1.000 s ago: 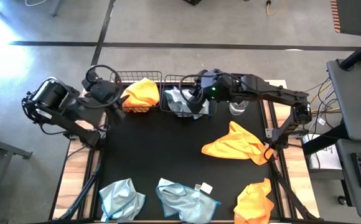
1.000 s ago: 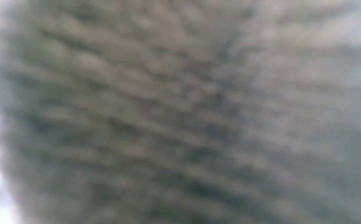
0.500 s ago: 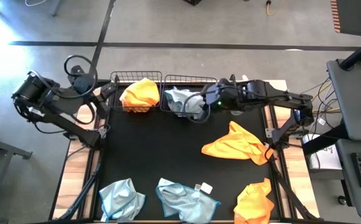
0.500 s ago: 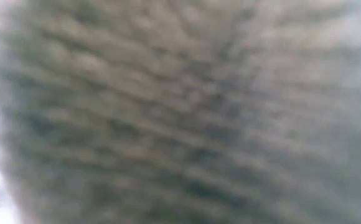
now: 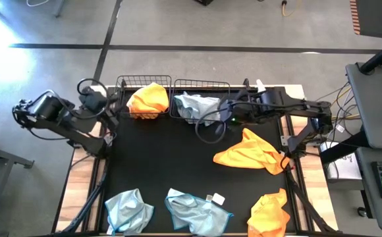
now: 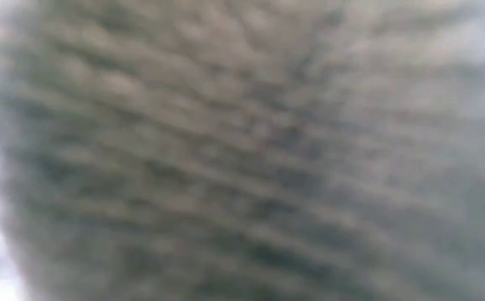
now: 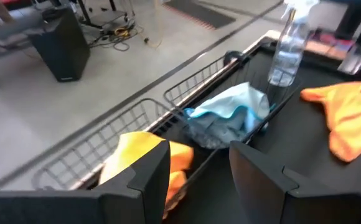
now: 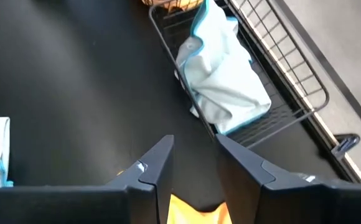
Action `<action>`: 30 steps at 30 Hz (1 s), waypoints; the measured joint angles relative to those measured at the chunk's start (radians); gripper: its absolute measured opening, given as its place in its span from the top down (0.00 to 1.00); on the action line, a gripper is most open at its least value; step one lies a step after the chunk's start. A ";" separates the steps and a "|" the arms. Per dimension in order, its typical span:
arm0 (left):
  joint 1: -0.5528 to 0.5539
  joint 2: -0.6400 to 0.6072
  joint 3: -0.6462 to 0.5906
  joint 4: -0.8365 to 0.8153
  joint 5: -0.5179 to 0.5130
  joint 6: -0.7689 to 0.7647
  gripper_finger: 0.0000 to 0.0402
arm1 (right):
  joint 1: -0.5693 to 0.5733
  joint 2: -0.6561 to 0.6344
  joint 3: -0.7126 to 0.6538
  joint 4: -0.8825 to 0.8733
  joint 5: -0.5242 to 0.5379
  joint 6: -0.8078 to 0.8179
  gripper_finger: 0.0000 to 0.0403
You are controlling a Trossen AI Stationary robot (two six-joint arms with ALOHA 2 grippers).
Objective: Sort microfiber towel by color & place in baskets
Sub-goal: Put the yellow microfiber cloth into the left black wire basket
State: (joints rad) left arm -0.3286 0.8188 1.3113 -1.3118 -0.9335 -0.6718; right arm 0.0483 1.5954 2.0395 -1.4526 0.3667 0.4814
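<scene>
Right gripper [image 5: 225, 120] empty, narrowly parted, beside blue-towel basket [image 5: 201, 84]. Nearest loose orange towel [image 5: 249, 153] lies just bench-front of it. Left gripper [image 5: 105, 105] empty, parted, far off.

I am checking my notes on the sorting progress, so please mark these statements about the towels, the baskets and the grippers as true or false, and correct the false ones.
1. The left basket holds an orange towel. True.
2. The right basket holds an orange towel. False: it holds a pale blue towel.
3. Two orange towels lie loose on the mat, one near the right edge and one at the front right corner. True.
4. The right gripper is carrying a towel. False: its fingers are apart with nothing between them.
5. Only one pale blue towel is outside the baskets. False: two remain, one at the front left and one beside it.
6. The left gripper is open and empty. True.
</scene>
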 joint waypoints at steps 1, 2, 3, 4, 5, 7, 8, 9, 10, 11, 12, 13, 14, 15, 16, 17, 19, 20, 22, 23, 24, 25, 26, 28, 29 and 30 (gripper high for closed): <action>0.000 -0.019 -0.037 0.044 0.000 0.001 0.62 | 0.000 0.001 -0.006 -0.009 0.000 0.011 0.74; 0.000 -0.036 -0.073 0.089 0.000 0.008 0.62 | 0.000 0.001 -0.017 -0.019 0.000 0.025 0.74; 0.000 -0.050 -0.107 0.135 0.000 0.014 0.62 | 0.000 0.001 -0.031 -0.029 0.000 0.035 0.75; 0.000 -0.060 -0.138 0.170 0.000 0.022 0.62 | 0.000 0.001 -0.049 -0.035 0.001 0.048 0.75; 0.000 -0.067 -0.167 0.205 0.000 0.031 0.62 | 0.000 0.001 -0.068 -0.048 0.001 0.056 0.75; 0.000 -0.077 -0.213 0.265 0.001 0.043 0.62 | 0.000 0.001 -0.116 -0.074 0.002 0.091 0.76; 0.000 -0.079 -0.231 0.288 0.001 0.045 0.62 | 0.000 0.001 -0.142 -0.079 0.002 0.107 0.76; 0.000 -0.080 -0.245 0.304 0.002 0.046 0.62 | 0.002 -0.002 -0.173 -0.083 0.003 0.120 0.76; 0.000 -0.080 -0.255 0.313 0.002 0.046 0.62 | 0.006 -0.004 -0.204 -0.085 0.004 0.132 0.76; 0.000 -0.080 -0.260 0.318 0.002 0.046 0.62 | 0.010 -0.008 -0.234 -0.084 0.005 0.141 0.76; 0.000 -0.077 -0.261 0.320 0.002 0.047 0.62 | 0.015 -0.013 -0.268 -0.080 0.008 0.150 0.76; 0.000 -0.071 -0.262 0.323 0.001 0.052 0.62 | 0.020 -0.017 -0.301 -0.077 0.012 0.158 0.75; 0.000 -0.067 -0.262 0.328 0.001 0.061 0.62 | 0.026 -0.024 -0.333 -0.072 0.019 0.167 0.75; 0.000 -0.066 -0.261 0.333 0.001 0.072 0.62 | 0.031 -0.033 -0.367 -0.061 0.024 0.177 0.75; 0.000 -0.061 -0.260 0.335 0.001 0.080 0.62 | 0.035 -0.043 -0.402 -0.044 0.026 0.185 0.75; 0.000 -0.060 -0.258 0.339 0.001 0.086 0.62 | 0.039 -0.057 -0.439 -0.019 0.026 0.195 0.75; 0.000 -0.059 -0.249 0.342 0.002 0.090 0.62 | 0.044 -0.092 -0.521 0.051 0.026 0.213 0.75; 0.000 -0.059 -0.245 0.343 0.001 0.090 0.62 | 0.046 -0.115 -0.564 0.093 0.026 0.216 0.75; 0.000 -0.060 -0.243 0.343 0.001 0.091 0.62 | 0.046 -0.162 -0.655 0.189 0.022 0.219 0.75; 0.000 -0.060 -0.242 0.345 0.001 0.091 0.62 | 0.046 -0.186 -0.699 0.235 0.015 0.228 0.75; 0.000 -0.060 -0.242 0.348 0.001 0.091 0.62 | 0.045 -0.211 -0.745 0.280 0.006 0.239 0.75; 0.000 -0.060 -0.242 0.352 0.001 0.090 0.62 | 0.045 -0.235 -0.790 0.320 -0.001 0.256 0.75; 0.000 -0.059 -0.242 0.354 0.001 0.089 0.62 | 0.045 -0.256 -0.831 0.350 -0.001 0.276 0.76; 0.000 -0.059 -0.242 0.369 0.001 0.089 0.62 | 0.046 -0.300 -0.910 0.383 -0.001 0.328 0.76; 0.000 -0.059 -0.242 0.379 0.000 0.088 0.62 | 0.046 -0.318 -0.946 0.389 -0.001 0.361 0.76; 0.000 -0.059 -0.242 0.388 0.000 0.088 0.62 | 0.045 -0.335 -0.982 0.388 -0.001 0.398 0.76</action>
State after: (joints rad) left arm -0.3286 0.7593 1.0691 -0.9237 -0.9335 -0.5842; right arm 0.0937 1.2600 1.0578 -1.0644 0.3658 0.8799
